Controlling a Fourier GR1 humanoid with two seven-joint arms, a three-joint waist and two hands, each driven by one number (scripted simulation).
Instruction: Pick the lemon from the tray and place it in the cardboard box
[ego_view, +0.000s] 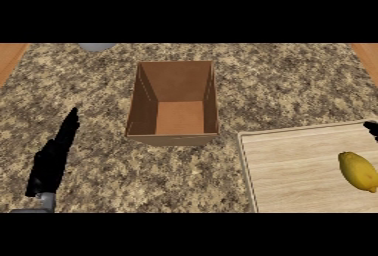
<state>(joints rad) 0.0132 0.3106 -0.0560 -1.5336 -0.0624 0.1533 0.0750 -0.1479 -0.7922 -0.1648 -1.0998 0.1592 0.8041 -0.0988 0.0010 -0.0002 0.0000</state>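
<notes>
Now the lemon (359, 171) is lying on the tray (295, 170), not picked yet. Only a bit of the right hand (371, 129) is showing, so I cannot tell its fingers. Left hand (53, 155) is resting, fingers straight. Next, grab the lemon and carry it to the cardboard box (174, 102).

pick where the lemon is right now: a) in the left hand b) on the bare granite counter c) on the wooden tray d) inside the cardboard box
c: the lemon lies on the tray near the view's right edge, apart from the empty cardboard box.
</notes>
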